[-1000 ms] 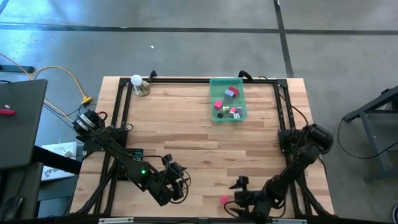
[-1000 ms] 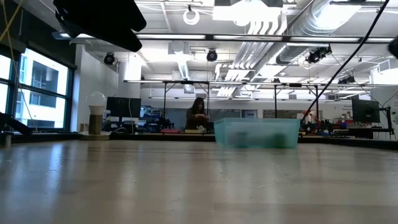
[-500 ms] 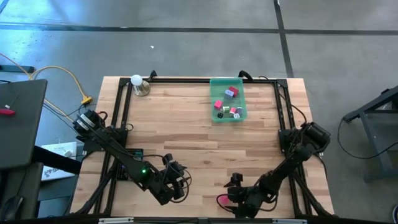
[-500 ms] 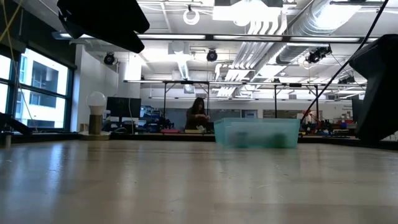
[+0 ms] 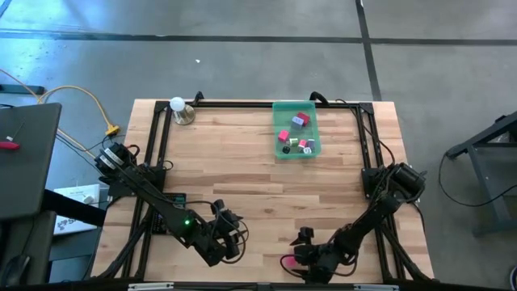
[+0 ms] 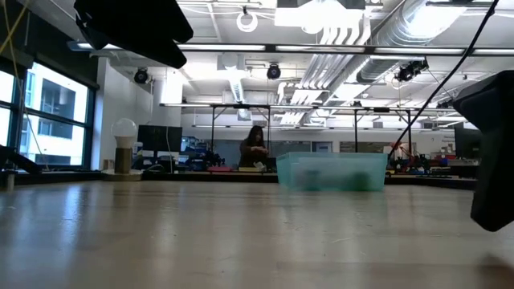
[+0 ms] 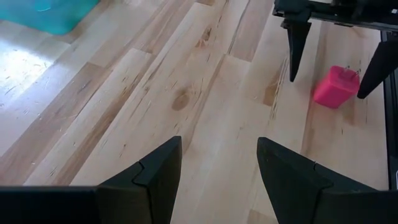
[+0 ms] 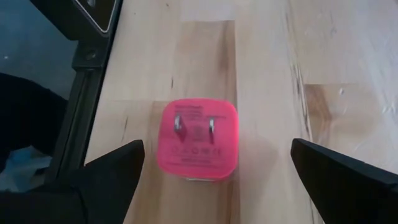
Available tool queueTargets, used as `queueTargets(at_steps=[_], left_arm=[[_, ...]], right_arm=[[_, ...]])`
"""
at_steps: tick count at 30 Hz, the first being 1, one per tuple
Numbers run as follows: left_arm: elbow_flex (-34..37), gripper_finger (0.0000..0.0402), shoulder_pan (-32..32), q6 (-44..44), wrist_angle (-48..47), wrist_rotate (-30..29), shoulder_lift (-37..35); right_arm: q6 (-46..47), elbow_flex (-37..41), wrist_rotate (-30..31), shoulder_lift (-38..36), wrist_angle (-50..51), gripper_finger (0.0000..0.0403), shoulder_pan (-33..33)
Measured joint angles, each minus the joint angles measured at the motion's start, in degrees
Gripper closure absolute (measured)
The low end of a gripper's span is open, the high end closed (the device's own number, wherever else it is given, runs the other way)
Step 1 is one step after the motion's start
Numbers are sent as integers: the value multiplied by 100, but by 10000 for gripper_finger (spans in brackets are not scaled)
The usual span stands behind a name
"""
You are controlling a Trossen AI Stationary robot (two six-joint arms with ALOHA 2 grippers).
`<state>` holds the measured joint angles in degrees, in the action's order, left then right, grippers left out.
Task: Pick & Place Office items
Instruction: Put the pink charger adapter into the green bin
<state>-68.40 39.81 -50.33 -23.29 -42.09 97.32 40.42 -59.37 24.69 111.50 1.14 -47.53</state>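
A robotics lab or workshop — a large open hall with bare ceiling ducts (image 6: pixel 418 24), strip lights and tall windows (image 6: pixel 48 120). Long benches (image 6: pixel 209 171) crowded with monitors and gear stand behind the wooden table (image 5: pixel 242 178), where a person (image 6: pixel 255 149) works — the floor is plain concrete (image 5: pixel 242 48).

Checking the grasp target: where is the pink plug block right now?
In the high view the pink plug block lies at the table's near edge, between the right gripper's open jaws, untouched.
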Motion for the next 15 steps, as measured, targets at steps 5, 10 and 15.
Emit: queueTargets(at_steps=[5,10,15], left_arm=[[1,201,-2,0,0,-3,0],[2,201,-2,0,0,-11,0],[1,201,-2,-7,0,-15,0]], right_arm=[[0,0,-11,2,-12,19,7],[1,0,-23,2,-10,65,7],[-5,0,-22,2,-10,129,7]])
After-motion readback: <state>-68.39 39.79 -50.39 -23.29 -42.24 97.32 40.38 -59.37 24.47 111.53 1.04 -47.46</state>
